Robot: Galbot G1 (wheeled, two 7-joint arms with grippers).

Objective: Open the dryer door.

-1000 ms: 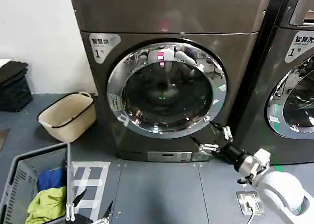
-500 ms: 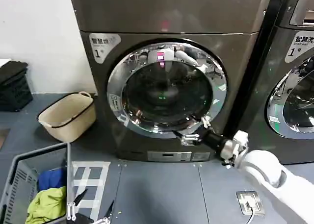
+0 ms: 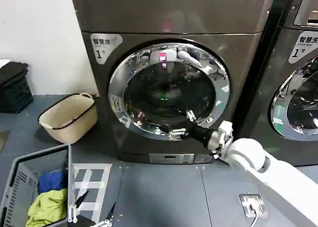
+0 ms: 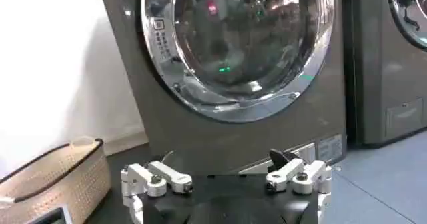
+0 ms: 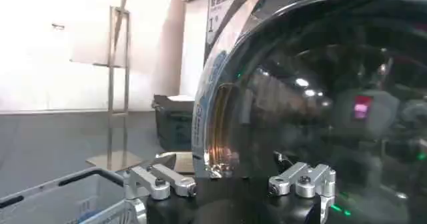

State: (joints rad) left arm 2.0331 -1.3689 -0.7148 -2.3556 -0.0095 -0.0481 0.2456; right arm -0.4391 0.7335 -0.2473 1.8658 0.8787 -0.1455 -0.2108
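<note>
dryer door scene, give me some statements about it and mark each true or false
1. The dryer door hangs wide open. False: it sits shut against the dryer.
2. The right gripper is at the door's lower chrome rim with its fingers spread. True.
3. The left gripper grips the door rim. False: it hangs low, apart from the machine, fingers open.
4. A beige basket stands on the floor to the left of the dryer. True.
5. The grey crate holds nothing. False: blue and yellow-green cloth lies in it.
</note>
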